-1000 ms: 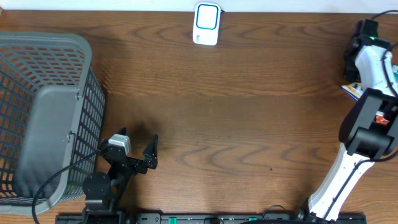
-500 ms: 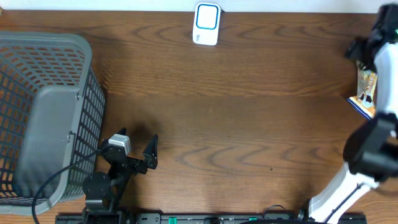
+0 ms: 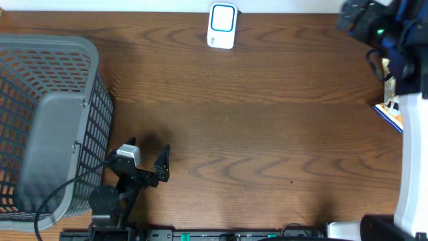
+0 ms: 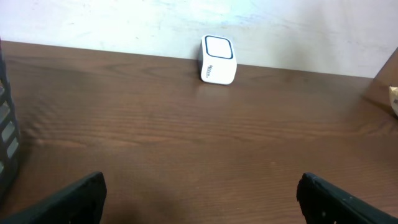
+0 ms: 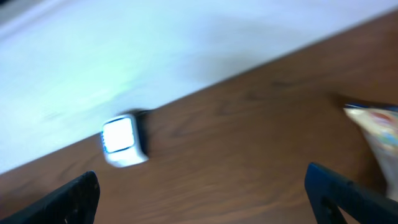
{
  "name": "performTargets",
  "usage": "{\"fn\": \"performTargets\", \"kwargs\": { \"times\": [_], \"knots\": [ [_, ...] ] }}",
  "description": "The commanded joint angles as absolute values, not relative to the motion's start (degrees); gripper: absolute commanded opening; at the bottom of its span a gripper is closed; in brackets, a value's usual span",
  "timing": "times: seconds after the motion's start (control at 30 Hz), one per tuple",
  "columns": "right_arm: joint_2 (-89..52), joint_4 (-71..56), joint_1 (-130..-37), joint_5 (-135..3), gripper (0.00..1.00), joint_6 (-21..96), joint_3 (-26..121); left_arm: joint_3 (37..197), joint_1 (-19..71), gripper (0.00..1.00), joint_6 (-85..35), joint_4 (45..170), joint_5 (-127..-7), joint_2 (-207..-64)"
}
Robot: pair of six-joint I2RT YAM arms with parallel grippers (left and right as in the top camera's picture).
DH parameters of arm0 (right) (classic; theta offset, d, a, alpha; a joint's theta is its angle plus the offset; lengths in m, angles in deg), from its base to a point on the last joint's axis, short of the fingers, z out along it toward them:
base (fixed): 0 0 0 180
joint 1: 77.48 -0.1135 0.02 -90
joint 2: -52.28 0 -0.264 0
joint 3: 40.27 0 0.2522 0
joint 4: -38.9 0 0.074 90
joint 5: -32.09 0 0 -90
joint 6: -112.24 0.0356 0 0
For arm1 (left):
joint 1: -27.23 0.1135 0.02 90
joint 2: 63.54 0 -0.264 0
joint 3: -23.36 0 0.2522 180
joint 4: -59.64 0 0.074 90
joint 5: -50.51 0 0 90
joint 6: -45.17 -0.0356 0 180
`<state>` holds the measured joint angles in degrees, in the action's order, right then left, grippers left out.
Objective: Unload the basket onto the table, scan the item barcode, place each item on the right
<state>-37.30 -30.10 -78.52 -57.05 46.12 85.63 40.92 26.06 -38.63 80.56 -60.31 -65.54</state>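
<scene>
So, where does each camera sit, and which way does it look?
Overhead: above the table, looking straight down; shows the left gripper near the grey basket, and the right arm.
Left wrist: low over the table, facing the far wall; its open gripper frames the bottom corners.
Right wrist: raised, tilted, blurred; the open right gripper frames the bottom corners.
Shared: all three show the white barcode scanner and the printed packet.

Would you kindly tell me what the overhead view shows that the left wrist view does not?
Only the overhead view shows the right arm and most of the grey basket. Only the left wrist view shows the front side of the white scanner with its dark lettering. Both show the scanner, the wooden table and the open left gripper, with nothing between its fingers.
</scene>
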Motion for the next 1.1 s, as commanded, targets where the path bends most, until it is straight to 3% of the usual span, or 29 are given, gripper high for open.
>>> {"fn": "performTargets", "kwargs": {
  "times": [0.0,0.67,1.07],
  "knots": [
    [-33.9,-29.9,-83.8,-53.9,0.99,47.0,86.0,39.8,26.3,0.98,-38.3,81.8,-60.5,-65.4],
    [-27.0,-33.3,-102.1,-52.2,0.99,48.0,85.9,39.8,26.3,0.98,-38.3,81.8,-60.4,-65.4],
    [-12.9,-49.6,-103.5,-39.0,0.99,51.2,81.8,39.8,26.3,0.98,-38.3,81.8,-60.4,-65.4]
  ]
}}
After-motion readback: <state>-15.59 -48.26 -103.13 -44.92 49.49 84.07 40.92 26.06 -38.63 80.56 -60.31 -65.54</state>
